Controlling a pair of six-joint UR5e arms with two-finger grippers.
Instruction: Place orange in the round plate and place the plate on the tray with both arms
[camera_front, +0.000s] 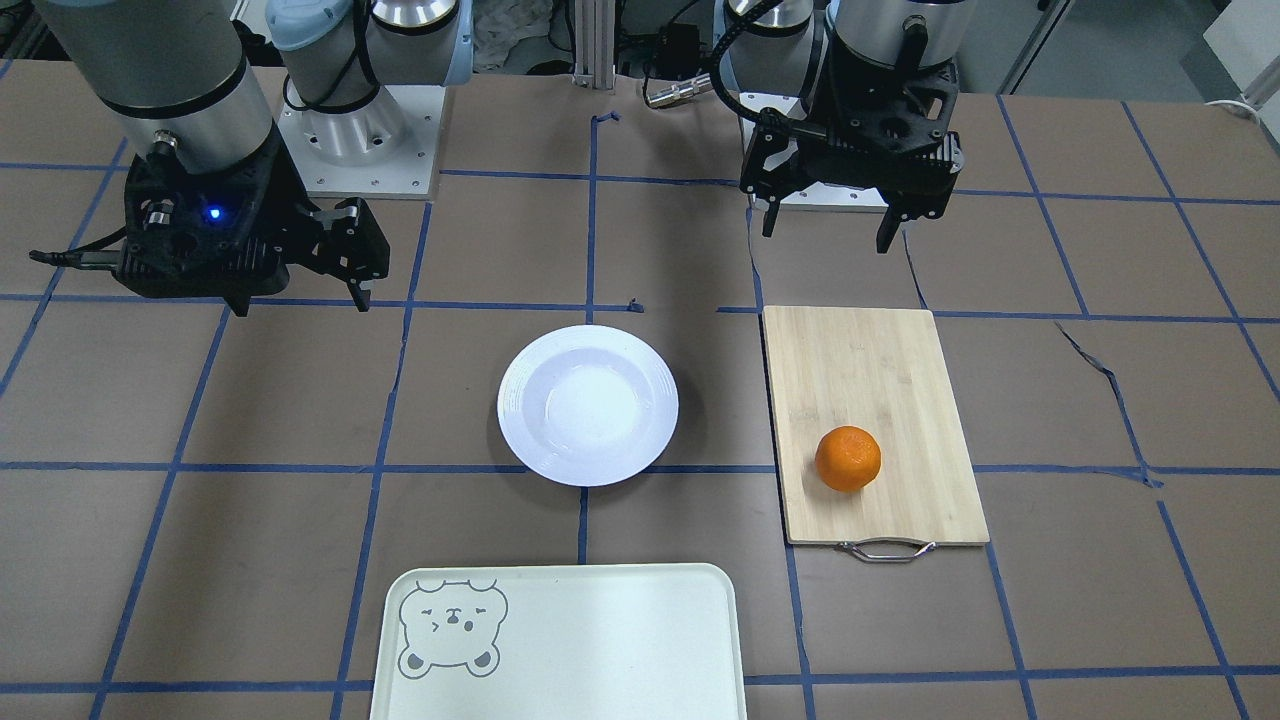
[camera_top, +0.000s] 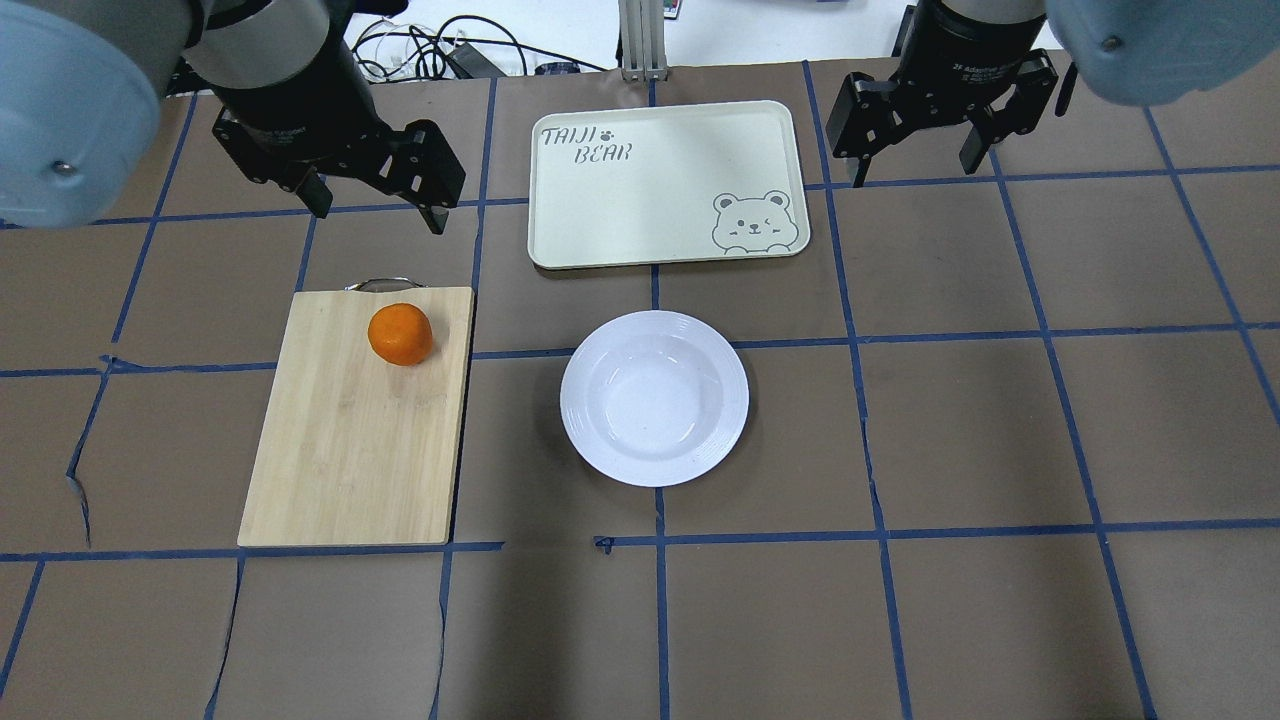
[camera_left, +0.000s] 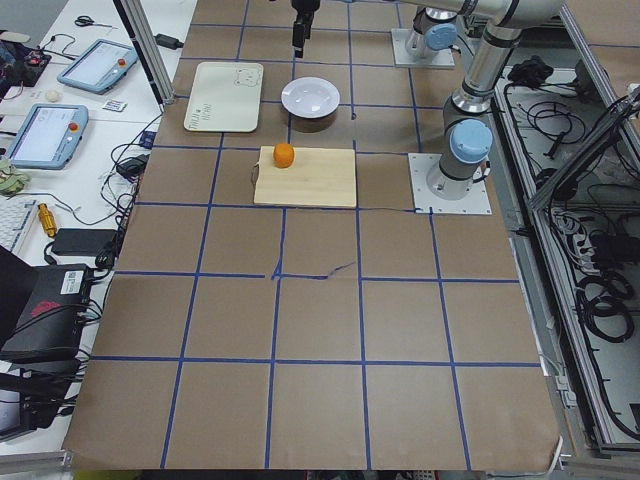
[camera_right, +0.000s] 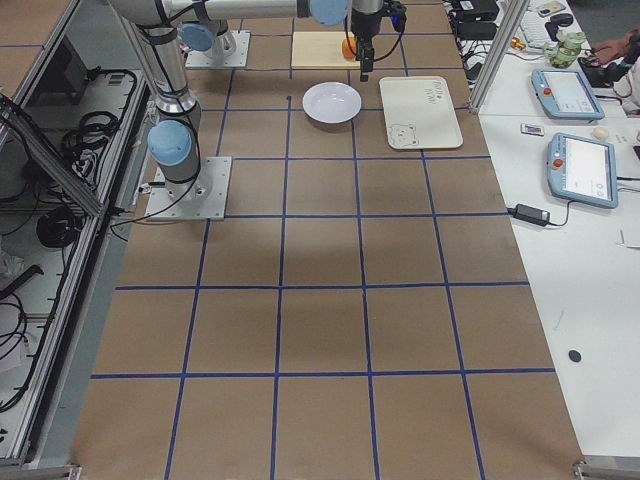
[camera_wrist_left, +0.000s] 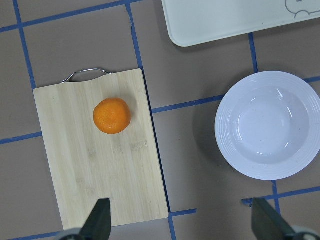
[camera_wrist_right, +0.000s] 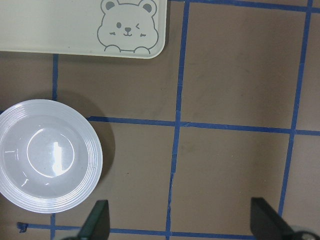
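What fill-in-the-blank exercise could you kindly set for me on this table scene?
1. The orange rests on the ____.
2. The plate is ____.
3. The left gripper and the right gripper are both ____.
Missing words: board; empty; open.

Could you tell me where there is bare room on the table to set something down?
Bare: the table on the robot's right of the round plate and tray; the strip robot-side of plate and cutting board; the tray itself. Tightest: the gaps between board, plate and tray.
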